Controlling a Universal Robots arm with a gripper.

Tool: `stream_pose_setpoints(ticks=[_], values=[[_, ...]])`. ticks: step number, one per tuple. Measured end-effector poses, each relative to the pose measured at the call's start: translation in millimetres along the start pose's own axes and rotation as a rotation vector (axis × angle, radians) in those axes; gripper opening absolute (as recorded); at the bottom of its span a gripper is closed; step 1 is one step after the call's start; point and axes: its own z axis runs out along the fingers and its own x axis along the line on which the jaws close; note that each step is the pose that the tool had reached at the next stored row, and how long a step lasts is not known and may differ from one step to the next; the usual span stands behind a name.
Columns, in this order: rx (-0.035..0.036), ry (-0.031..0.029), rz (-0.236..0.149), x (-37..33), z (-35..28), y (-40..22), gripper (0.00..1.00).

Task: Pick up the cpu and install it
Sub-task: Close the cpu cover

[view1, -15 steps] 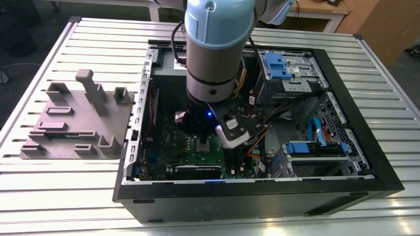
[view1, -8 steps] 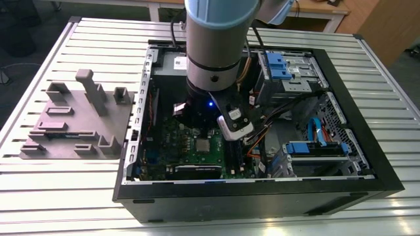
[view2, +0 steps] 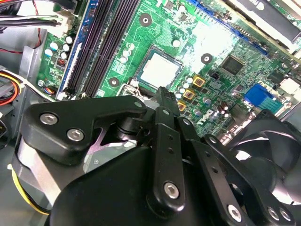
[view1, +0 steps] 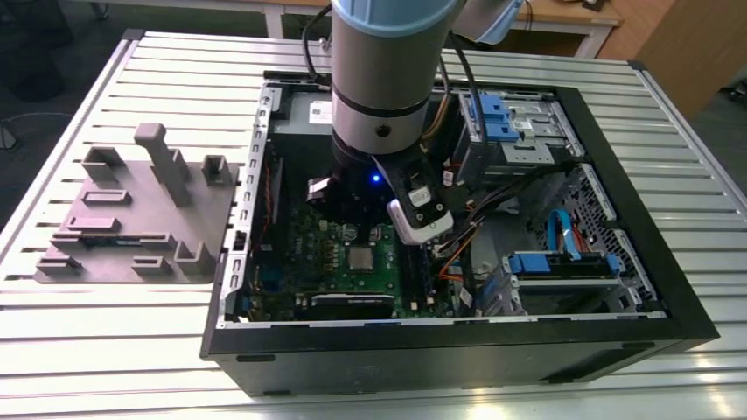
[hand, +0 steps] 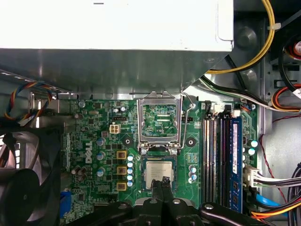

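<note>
The cpu (hand: pixel 158 170) is a small square chip with a silver-grey top, lying flat in its socket on the green motherboard (hand: pixel 89 141). It also shows as the cpu (view2: pixel 159 71) in the second wrist view and the cpu (view1: pixel 363 258) in the exterior view. The socket's metal bracket (hand: pixel 160 117) stands hinged up beside it. My gripper (hand: pixel 162 181) hangs just over the chip's near edge with its black fingers (view2: pixel 162 117) drawn together and nothing between them. The arm (view1: pixel 380 105) reaches down into the open computer case (view1: pixel 653 262).
A large grey power supply box (hand: pixel 117 23) fills one end of the case. A black fan (hand: pixel 23 188) sits near the gripper. Memory slots (hand: pixel 214 155) and loose cables (hand: pixel 277 99) lie beside the socket. A grey parts fixture (view1: pixel 135 219) stands on the slatted table at the exterior view's left.
</note>
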Motion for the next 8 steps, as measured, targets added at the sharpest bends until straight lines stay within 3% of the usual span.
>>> stream_pose_setpoints(ticks=[8], values=[[0.0, 0.0, 0.0, 0.0, -0.1, 0.0, 0.1]])
